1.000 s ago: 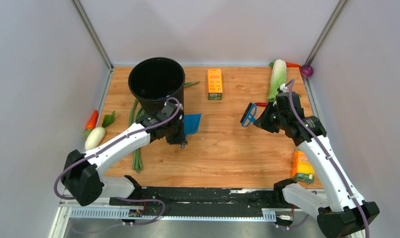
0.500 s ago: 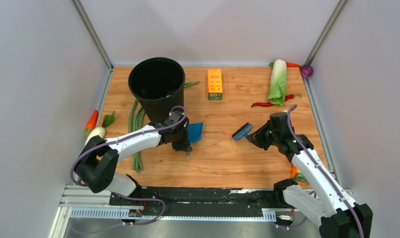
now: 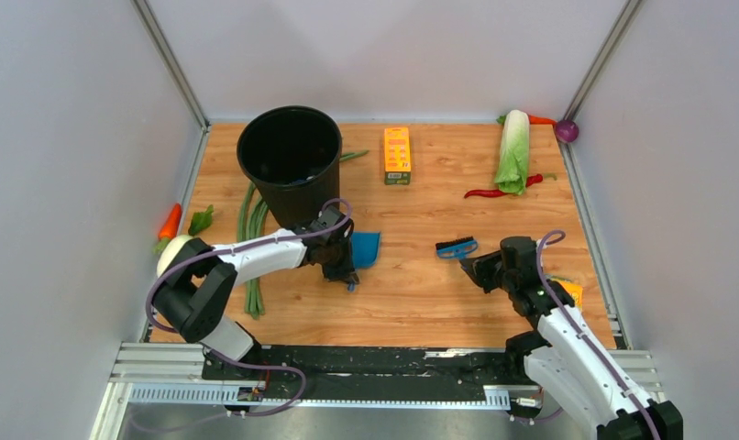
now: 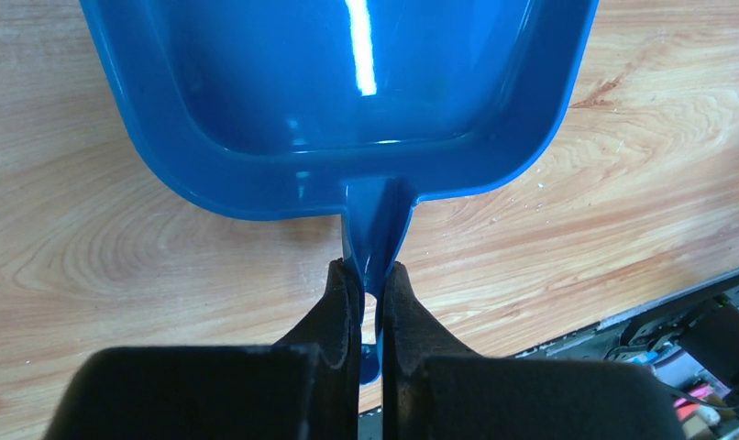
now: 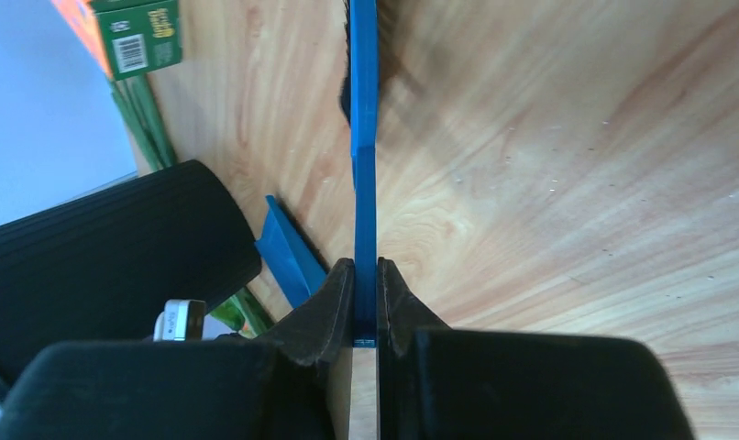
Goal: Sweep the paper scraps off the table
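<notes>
My left hand (image 4: pixel 369 275) is clamped on the short handle of the blue dustpan (image 4: pixel 347 92). The pan sits low at the desk (image 3: pixel 412 298), just near and right of the black bucket (image 3: pixel 289 156). My right hand (image 5: pixel 364 271) is clamped on the thin handle of the blue brush (image 5: pixel 363 137). Its dark bristles point down toward the wood, to the right of the dustpan and apart from it. I cannot tell where the paper scraps lie.
</notes>
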